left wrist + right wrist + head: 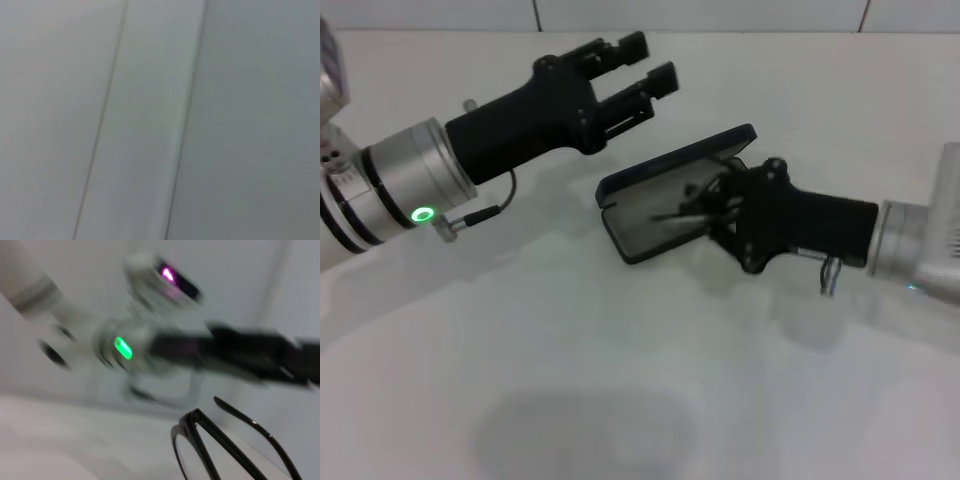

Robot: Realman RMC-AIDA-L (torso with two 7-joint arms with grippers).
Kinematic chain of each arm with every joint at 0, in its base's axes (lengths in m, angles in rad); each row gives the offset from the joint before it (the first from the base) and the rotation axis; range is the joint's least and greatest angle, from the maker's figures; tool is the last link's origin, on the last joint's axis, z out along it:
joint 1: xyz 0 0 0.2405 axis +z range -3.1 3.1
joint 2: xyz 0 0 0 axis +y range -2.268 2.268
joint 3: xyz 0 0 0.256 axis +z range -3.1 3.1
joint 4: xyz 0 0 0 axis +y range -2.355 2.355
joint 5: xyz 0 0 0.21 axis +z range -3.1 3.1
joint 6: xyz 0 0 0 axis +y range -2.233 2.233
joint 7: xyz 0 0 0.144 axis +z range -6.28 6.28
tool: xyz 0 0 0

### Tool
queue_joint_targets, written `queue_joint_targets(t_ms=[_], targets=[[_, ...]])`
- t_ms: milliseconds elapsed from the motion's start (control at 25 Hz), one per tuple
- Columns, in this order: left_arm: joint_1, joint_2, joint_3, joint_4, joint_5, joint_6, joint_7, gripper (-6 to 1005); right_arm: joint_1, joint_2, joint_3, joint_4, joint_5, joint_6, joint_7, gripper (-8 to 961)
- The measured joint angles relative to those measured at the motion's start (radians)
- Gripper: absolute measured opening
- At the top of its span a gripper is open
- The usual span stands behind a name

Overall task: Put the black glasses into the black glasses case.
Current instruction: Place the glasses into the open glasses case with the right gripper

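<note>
The head view is evenly and brightly lit from above. Soft, diffuse shadows are cast on the white counter (620,380) beneath both arms, and a broad faint one is seen at lower centre. A green lamp (422,214) glows at left. No harsh glare is seen. The left wrist view is wholly defocused, only pale grey bands being shown. The right wrist view is smeared by motion blur in its upper half; the glasses (220,445) at lower right are rendered more sharply.
</note>
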Motion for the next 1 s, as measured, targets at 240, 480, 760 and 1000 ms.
queue_joint_targets(t_ms=[240, 480, 760, 1000], targets=[[0.002, 0.000, 0.000, -0.010, -0.001, -0.024, -0.002, 594, -0.043, 0.001, -0.127, -0.154, 0.002, 0.328, -0.048, 143], [-0.002, 0.000, 0.000, -0.011, -0.002, -0.038, -0.005, 593, -0.035, 0.001, -0.201, -0.202, 0.003, 0.487, -0.054, 154], [-0.005, 0.000, 0.000, -0.011, -0.003, -0.041, -0.004, 592, -0.026, 0.000, -0.228, -0.227, 0.042, 0.594, -0.040, 167], [-0.006, 0.000, 0.000, -0.011, -0.003, -0.043, -0.002, 592, -0.018, 0.001, -0.255, -0.228, 0.055, 0.601, -0.039, 178]])
